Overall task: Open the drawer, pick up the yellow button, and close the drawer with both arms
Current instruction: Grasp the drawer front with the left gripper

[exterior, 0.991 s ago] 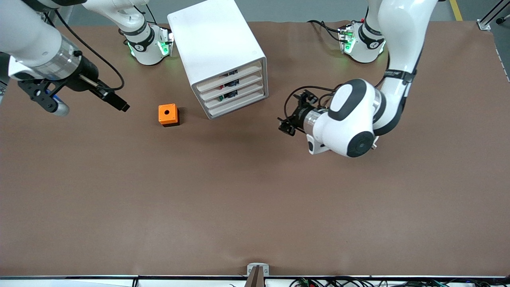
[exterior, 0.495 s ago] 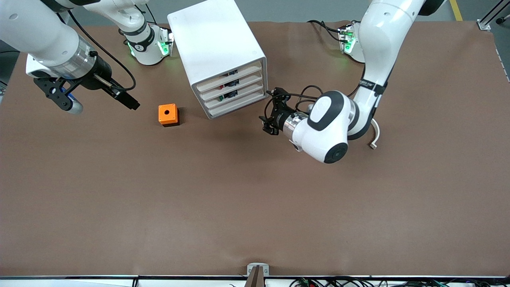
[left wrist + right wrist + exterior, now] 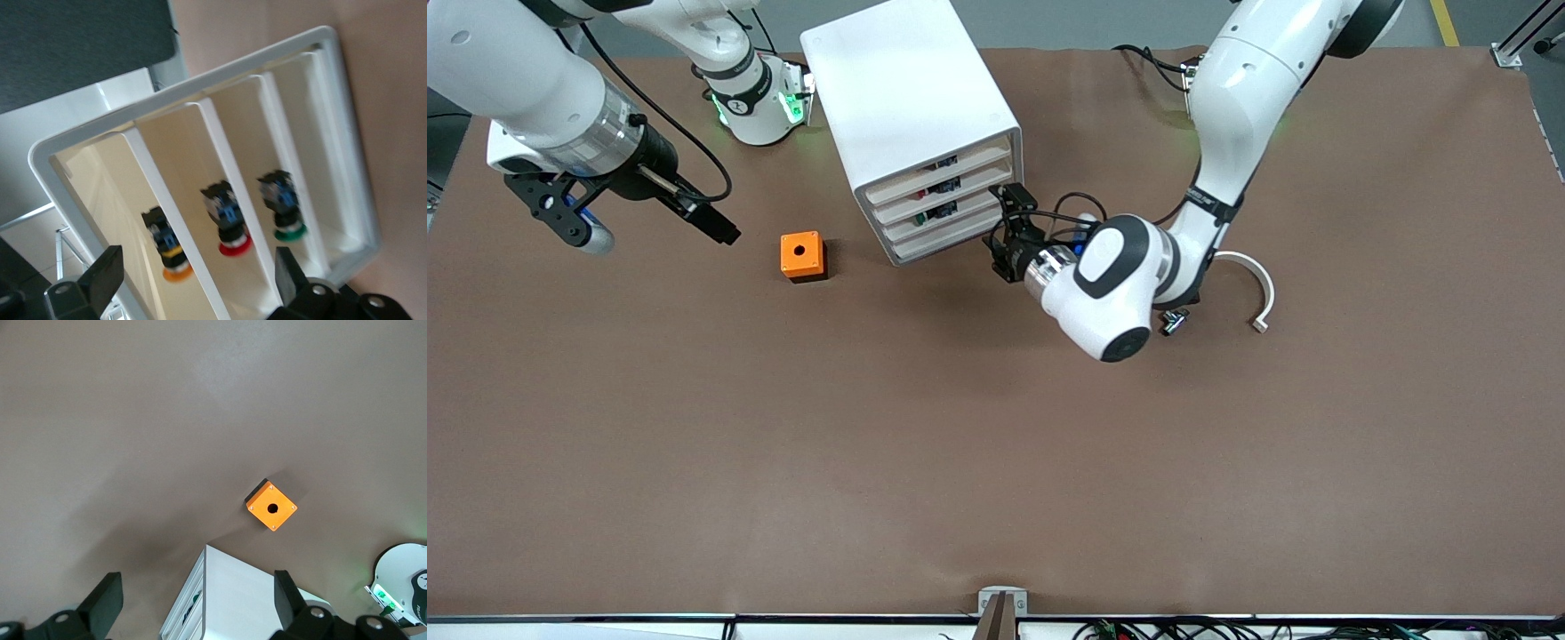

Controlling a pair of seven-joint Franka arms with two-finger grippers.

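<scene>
Left end effector [image 3: 1003, 233], fingers [image 3: 100, 280] spread wide, faces the cabinet [image 3: 911, 98] front; the orange-capped button [image 3: 170, 250] sits in the closed top drawer [image 3: 938, 172]. Misaligned, it may catch a lower drawer. Right end effector [image 3: 560, 222], also wide, waits above the table [image 3: 996, 444].

Hidden and cut-off parts

The left end effector [image 3: 1007, 233] is covering the cabinet's [image 3: 911, 107] front corner in the front view; the drawer [image 3: 143, 227] is running past the left wrist picture's edge, its divider hiding part of the button [image 3: 168, 245], and both fingers [image 3: 100, 280] are showing cropped.
</scene>
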